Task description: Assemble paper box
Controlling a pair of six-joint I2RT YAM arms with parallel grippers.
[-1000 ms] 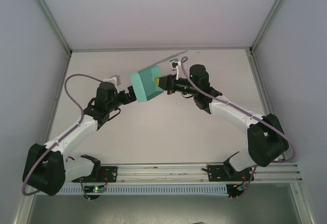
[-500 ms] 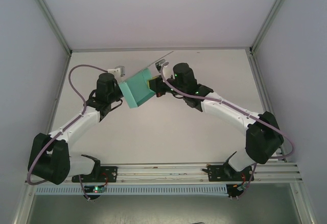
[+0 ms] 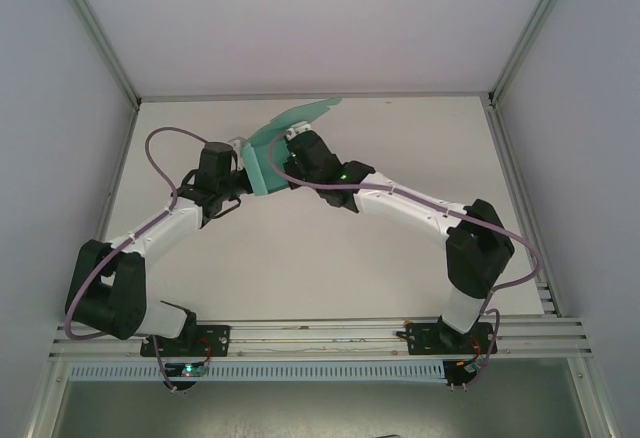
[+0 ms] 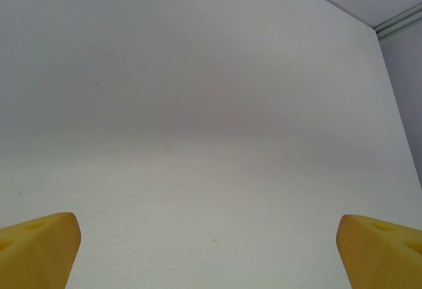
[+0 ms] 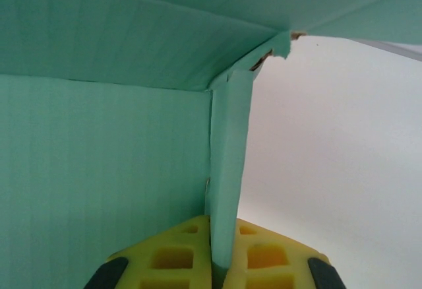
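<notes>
Two wrist views differ: right claw (image 5: 214, 246) pinches paper box (image 5: 99, 157) wall; left claw (image 4: 210, 239) spread wide, empty.

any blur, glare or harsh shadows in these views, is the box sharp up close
Top external: even soft light, sharp, no glare, only faint shadows. Right wrist: the paper box sits very close, slightly soft, darker under its top flap. Left wrist: the table shows a gentle grey gradient, no hotspot.

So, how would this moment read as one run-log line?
right gripper: shut on paper box wall | left gripper: open, empty | stage: box partly folded
</notes>
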